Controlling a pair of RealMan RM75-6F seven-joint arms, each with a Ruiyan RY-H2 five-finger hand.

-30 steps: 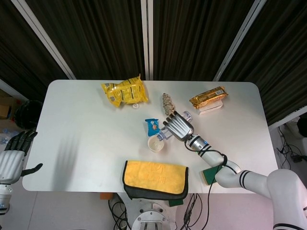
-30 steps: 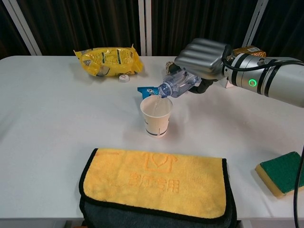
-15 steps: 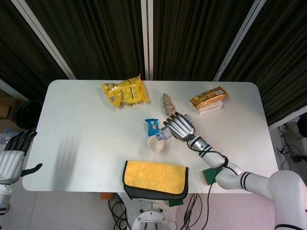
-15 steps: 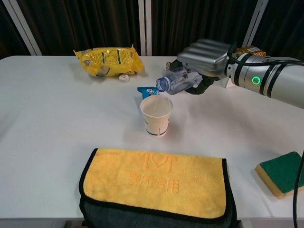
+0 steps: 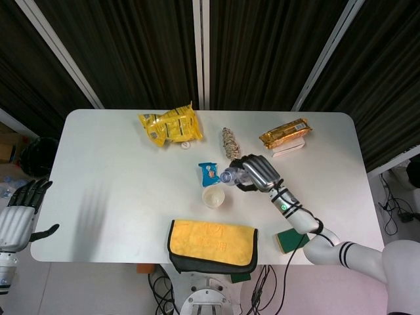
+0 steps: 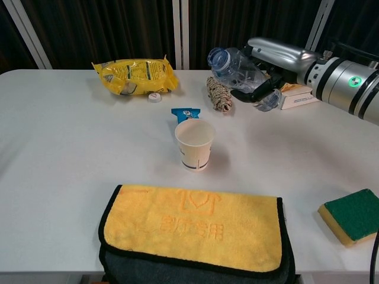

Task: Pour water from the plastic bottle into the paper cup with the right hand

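My right hand (image 6: pixel 273 61) (image 5: pixel 260 170) grips a clear plastic bottle (image 6: pixel 237 67) (image 5: pixel 233 174) with no cap on. The bottle is lifted above the table, its mouth tipped up and to the left, to the right of and behind the cup. The white paper cup (image 6: pixel 195 144) (image 5: pixel 213 197) stands upright near the table's middle, apart from the bottle. My left hand (image 5: pixel 21 210) hangs off the table's left edge with fingers apart and nothing in it.
A yellow snack bag (image 6: pixel 135 76) and a white bottle cap (image 6: pixel 154 97) lie at the back left. A blue packet (image 6: pixel 184 113) lies just behind the cup, a rope bundle (image 6: pixel 219 94) beside it. A yellow cloth (image 6: pixel 196 228) fills the front; a green sponge (image 6: pixel 350 215) lies at front right.
My right hand has raised the bottle and swung it back and right, away from the cup, tipping its mouth upward. The pouring has stopped. The left hand stayed still.
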